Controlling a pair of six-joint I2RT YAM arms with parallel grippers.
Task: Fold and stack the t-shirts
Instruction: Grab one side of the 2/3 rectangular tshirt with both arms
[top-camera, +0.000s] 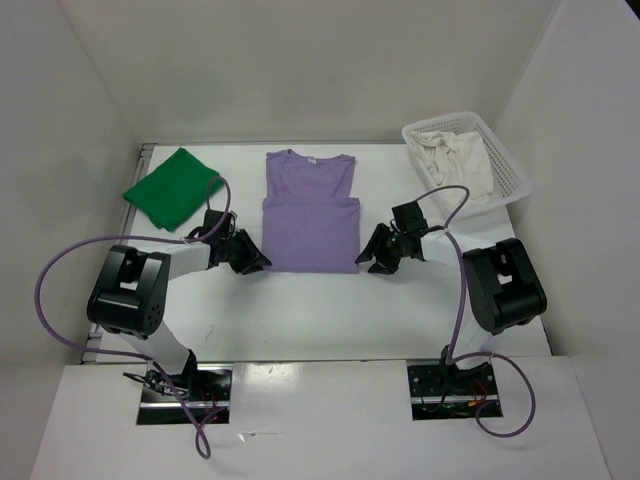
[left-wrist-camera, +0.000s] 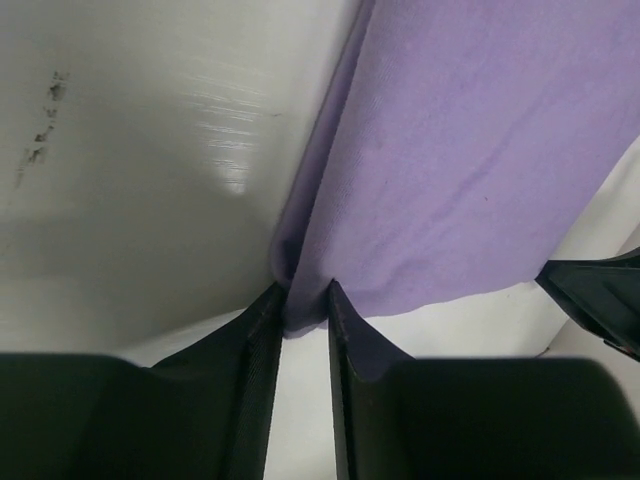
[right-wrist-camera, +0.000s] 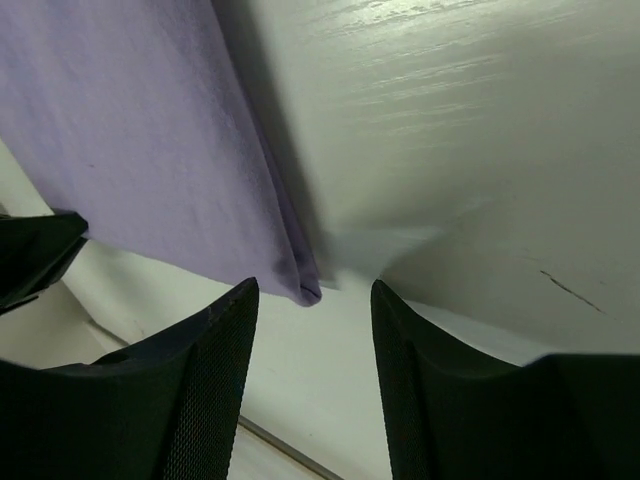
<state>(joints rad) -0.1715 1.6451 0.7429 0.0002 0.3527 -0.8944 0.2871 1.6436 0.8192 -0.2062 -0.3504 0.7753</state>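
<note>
The purple shirt (top-camera: 310, 215) is pinched by the left tool (left-wrist-camera: 300, 300) for folding. The spread right tool (right-wrist-camera: 312, 292) is to be closed on its corner next.

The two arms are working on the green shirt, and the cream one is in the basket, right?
Not quite: the top view shows them working on the purple shirt; the green shirt lies folded, far left. The cream shirt is indeed in the basket.
</note>
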